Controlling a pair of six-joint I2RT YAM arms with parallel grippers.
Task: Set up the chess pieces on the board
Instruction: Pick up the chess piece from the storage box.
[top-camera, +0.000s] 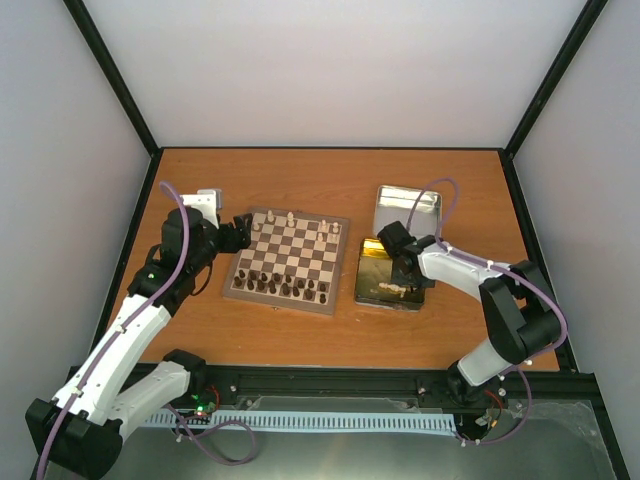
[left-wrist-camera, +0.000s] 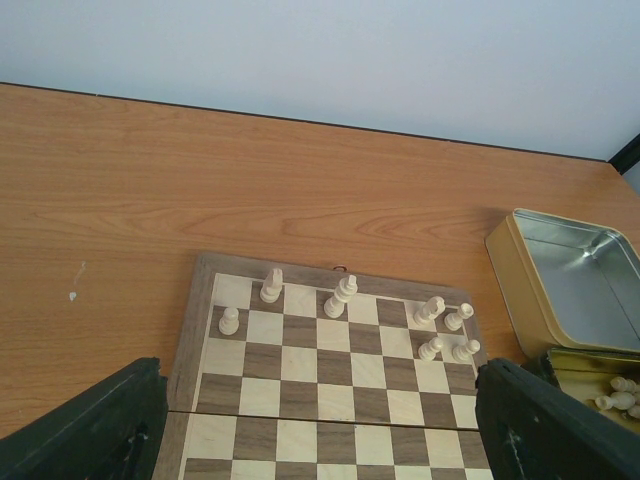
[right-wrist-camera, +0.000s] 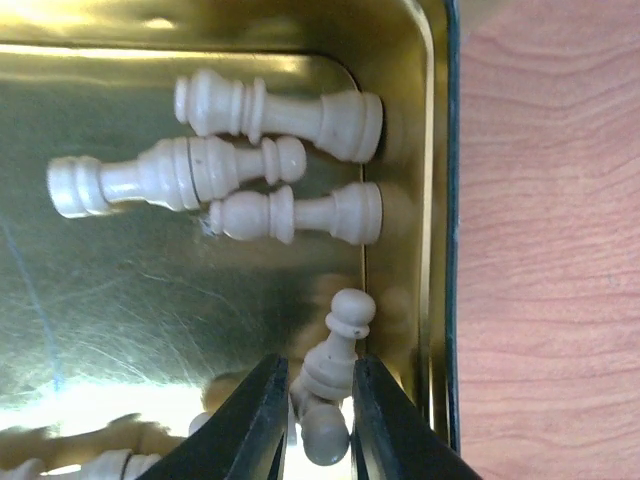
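Between the right gripper (right-wrist-camera: 320, 372) jaws, a cream pawn (right-wrist-camera: 346, 318) sits clamped, long axis along the fingers, head inward.

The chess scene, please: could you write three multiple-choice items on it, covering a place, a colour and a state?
1. The white pieces on the board stand: A at the rows far from the arms; B at the near rows; C in the middle.
2. The tin holding loose pieces is: A red; B gold; C blue.
3. The three pieces by the tin's wall: A stand upright; B lie on their sides; C stand on the lid.
Key: 1 A, the near rows hold dark pieces; 2 B, its floor shines gold; 3 B, their lengths rest flat on the floor.
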